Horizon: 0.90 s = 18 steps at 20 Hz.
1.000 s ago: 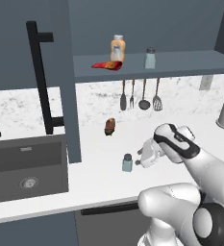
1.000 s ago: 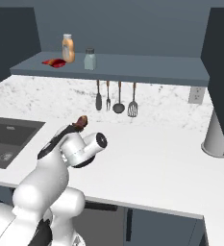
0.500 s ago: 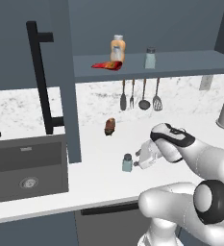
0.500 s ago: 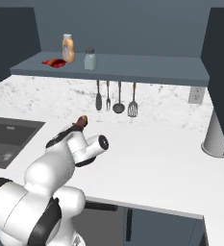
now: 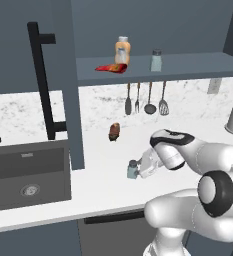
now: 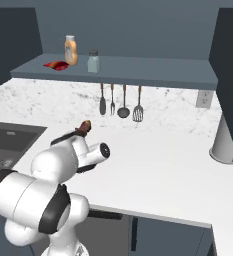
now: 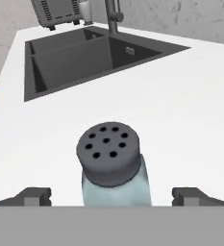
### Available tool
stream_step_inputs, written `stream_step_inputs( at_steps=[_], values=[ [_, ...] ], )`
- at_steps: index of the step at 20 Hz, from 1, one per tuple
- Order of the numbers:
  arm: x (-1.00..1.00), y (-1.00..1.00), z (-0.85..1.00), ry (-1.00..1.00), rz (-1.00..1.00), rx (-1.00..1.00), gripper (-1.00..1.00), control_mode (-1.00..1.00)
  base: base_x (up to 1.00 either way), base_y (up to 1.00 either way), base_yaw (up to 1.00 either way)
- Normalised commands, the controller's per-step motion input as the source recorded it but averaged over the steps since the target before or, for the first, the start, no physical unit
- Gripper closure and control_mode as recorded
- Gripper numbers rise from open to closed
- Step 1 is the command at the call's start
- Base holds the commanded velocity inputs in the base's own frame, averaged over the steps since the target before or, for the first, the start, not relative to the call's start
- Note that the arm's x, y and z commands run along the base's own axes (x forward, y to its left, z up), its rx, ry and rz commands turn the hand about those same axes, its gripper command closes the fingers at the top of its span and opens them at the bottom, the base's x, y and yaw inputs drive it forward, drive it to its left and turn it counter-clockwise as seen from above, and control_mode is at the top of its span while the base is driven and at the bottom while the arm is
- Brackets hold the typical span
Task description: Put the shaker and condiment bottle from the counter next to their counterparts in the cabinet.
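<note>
The gripper [image 7: 111, 194] is open wide, with one dark fingertip [image 7: 34, 196] on each side of the shaker [image 7: 112, 166] and nothing pinched yet. In the hand view the shaker stands straight up right between the two tips, its dark cap with the little holes facing the camera. There is a gap on both sides, so the tips do not touch it.

From the left base view, the shaker [image 5: 132, 169] sits on the white counter [image 5: 103, 185], just in front of the hand. It is on the sink [image 5: 28, 172] side of the hand, so the hand looks toward the sink. I think the next move only needs the tips to squeeze in from the two sides.

Farther from the shaker, a brown lump [image 5: 114, 131] lies on the counter toward the wall. Farthest and higher up is the cabinet shelf [image 5: 188, 65]. On it are a flat red item, the orange bottle [image 5: 121, 51] just behind it, and the other shaker [image 5: 156, 60] a little apart
</note>
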Motion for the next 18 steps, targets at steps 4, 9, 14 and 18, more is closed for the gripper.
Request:
stream_step_inputs(
  at_steps=[4, 9, 14, 18],
  values=[
    [0.16, 0.18, -0.22, 0.0, 0.0, 0.0, -1.0, -1.0, 0.0, 0.0, 0.0],
    [0.21, 0.36, -0.16, 0.0, 0.0, 0.0, 1.0, -1.0, 0.0, 0.0, 0.0],
    [0.22, 0.11, -0.02, 0.07, -0.01, 0.0, 1.0, -1.0, 0.0, 0.0, 0.0],
    [0.11, 0.0, 0.64, -0.01, -0.17, 0.0, 1.0, -1.0, 0.0, 0.0, 0.0]
  ],
)
